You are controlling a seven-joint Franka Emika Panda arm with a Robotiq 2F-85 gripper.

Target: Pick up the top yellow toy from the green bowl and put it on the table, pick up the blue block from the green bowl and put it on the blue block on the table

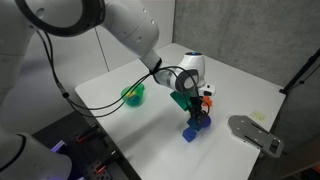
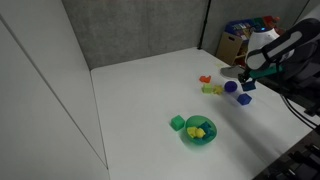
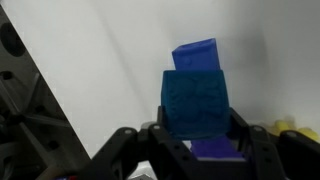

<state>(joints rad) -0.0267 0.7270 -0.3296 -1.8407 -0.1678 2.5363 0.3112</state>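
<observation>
My gripper (image 3: 196, 135) is shut on a dark blue block (image 3: 195, 100), its fingers on both sides. It hangs low over the white table (image 1: 110, 92), far from the green bowl (image 1: 133, 95). Just beyond the held block stands a lighter blue block (image 3: 197, 52), and a purple piece (image 3: 215, 150) shows under it. In both exterior views the gripper (image 1: 198, 108) (image 2: 246, 84) is right above blue pieces on the table (image 1: 194, 127) (image 2: 245, 98). The green bowl (image 2: 198, 132) holds a yellow toy (image 2: 197, 130).
A green block (image 2: 177, 123) lies beside the bowl. Yellow-green toys (image 2: 211, 89), an orange toy (image 2: 204, 79) and a dark blue round piece (image 2: 230, 87) lie near the gripper. A grey object (image 1: 255, 133) sits at the table's corner. Boxes stand behind the table (image 2: 240, 40).
</observation>
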